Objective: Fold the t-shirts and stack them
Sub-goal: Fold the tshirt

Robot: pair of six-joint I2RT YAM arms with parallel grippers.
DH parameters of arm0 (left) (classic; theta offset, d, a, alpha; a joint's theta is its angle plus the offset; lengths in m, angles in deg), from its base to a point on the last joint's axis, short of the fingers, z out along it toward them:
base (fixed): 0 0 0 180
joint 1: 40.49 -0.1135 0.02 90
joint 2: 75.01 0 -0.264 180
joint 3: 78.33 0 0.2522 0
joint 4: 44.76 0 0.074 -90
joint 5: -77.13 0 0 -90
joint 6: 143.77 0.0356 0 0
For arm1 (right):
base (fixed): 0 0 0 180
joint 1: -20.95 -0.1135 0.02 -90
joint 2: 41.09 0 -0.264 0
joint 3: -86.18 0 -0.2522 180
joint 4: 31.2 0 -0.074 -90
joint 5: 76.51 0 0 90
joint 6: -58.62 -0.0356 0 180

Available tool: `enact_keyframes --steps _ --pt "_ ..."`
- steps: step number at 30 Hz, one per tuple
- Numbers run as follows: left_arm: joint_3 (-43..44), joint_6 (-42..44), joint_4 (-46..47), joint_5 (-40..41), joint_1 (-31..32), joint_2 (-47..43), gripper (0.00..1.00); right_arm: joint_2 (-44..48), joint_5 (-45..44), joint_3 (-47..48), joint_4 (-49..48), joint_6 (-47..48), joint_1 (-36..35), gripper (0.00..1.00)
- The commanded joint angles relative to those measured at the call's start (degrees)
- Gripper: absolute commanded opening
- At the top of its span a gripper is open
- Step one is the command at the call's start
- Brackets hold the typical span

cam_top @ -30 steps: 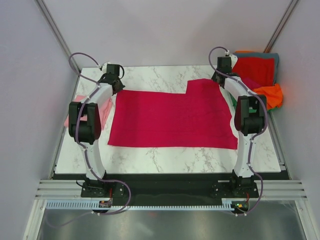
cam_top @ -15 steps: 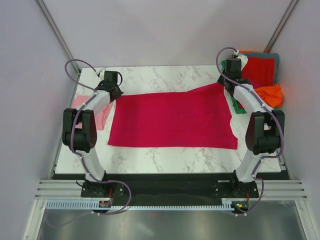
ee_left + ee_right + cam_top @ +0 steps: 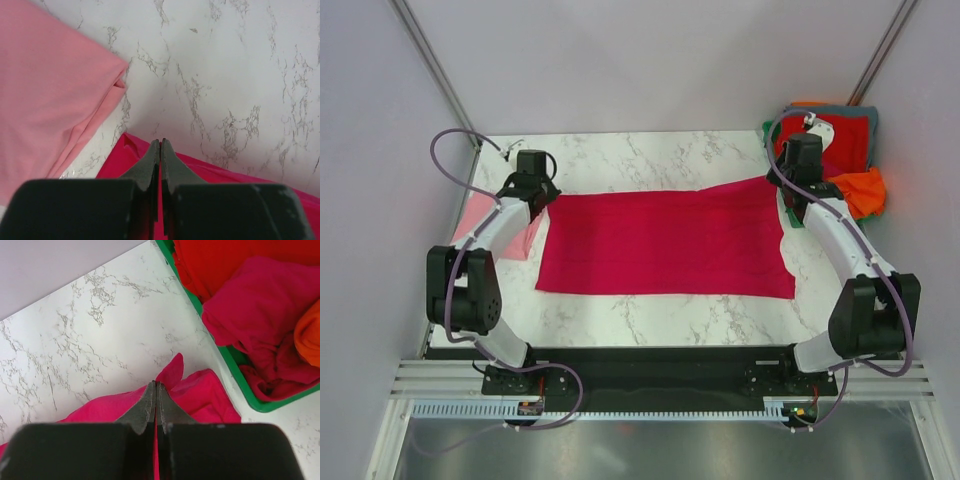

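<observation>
pink shirt (image 3: 50, 90): a folded rectangle at the worktop's (image 3: 650, 155) left edge, just beside the crimson shirt's far-left corner, not touching it.
left jaws: fully closed, pinching the far-left corner of the crimson shirt; cloth shows in the slit between them.
crimson shirt (image 3: 665, 240): stretched across the middle of the worktop as a wide rectangle, its far edge held up by both grippers and its near part lying on the top; no sleeves show, so it looks part-folded.
right jaws: fully closed on the shirt's far-right corner, which puckers up at their tips.
bin (image 3: 250, 402): green, at the far right, holding red (image 3: 225, 260), magenta (image 3: 260, 300) and orange (image 3: 310, 335) shirts in a loose heap.
done: one shirt folded, by the look of it.
left: finish the crimson fold, stack it on the pink one, then the bin's shirts.
writing: none readable.
</observation>
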Motion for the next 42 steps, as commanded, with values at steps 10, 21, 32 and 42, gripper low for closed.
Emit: enact_keyframes --steps 10,21,32,42 --pt "-8.46 -0.88 1.24 1.49 -0.02 -9.2 0.02 14.26 3.31 -12.09 1.08 0.3 0.1 0.0" --pt "-13.47 -0.53 0.71 0.87 -0.02 -12.28 0.02 23.5 3.05 -21.93 3.37 -0.93 0.19 0.0" --pt "-22.69 -3.69 1.41 -1.24 -0.02 -19.2 0.03 42.91 -1.07 -40.21 1.88 -10.59 0.19 0.29" --pt "-30.35 -2.73 -0.43 -4.22 0.07 -34.85 0.72 46.38 3.48 -40.67 0.3 -6.22 0.1 0.57"
